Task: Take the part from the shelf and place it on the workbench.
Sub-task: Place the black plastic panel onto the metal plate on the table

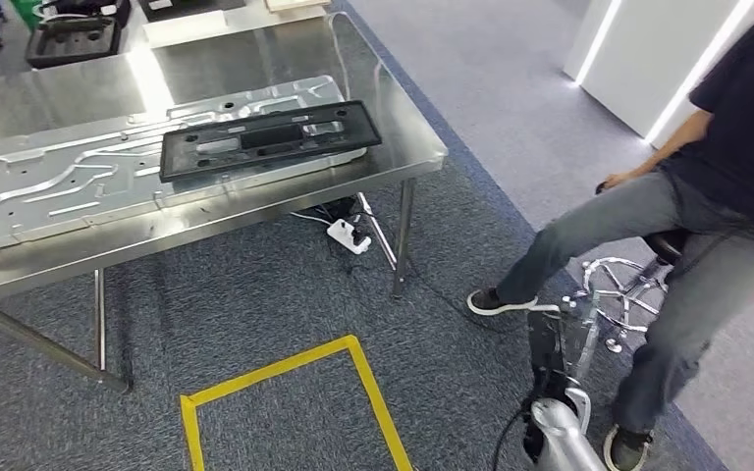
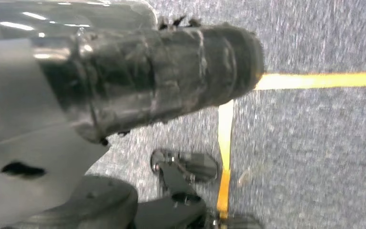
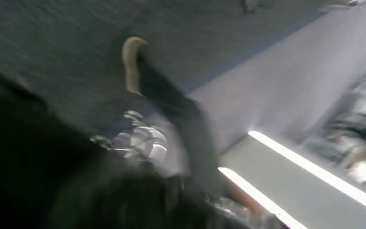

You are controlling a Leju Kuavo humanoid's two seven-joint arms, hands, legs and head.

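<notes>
1. The black part (image 1: 270,138) lies flat on a silver panel (image 1: 79,182) on the workbench (image 1: 407,147), toward the bench's right end.
2. The right hand (image 1: 560,339) hangs low, right of the bench and just beside a seated person (image 1: 707,196); whether its fingers are spread or closed cannot be told.
3. The left hand (image 2: 138,81) hangs over the carpet near yellow tape (image 2: 314,80); its finger state cannot be told, as the wrist view is blurred.
4. A power strip (image 1: 349,235) lies under the bench.
5. The tape (image 1: 285,368) marks the floor in front of the bench.
</notes>
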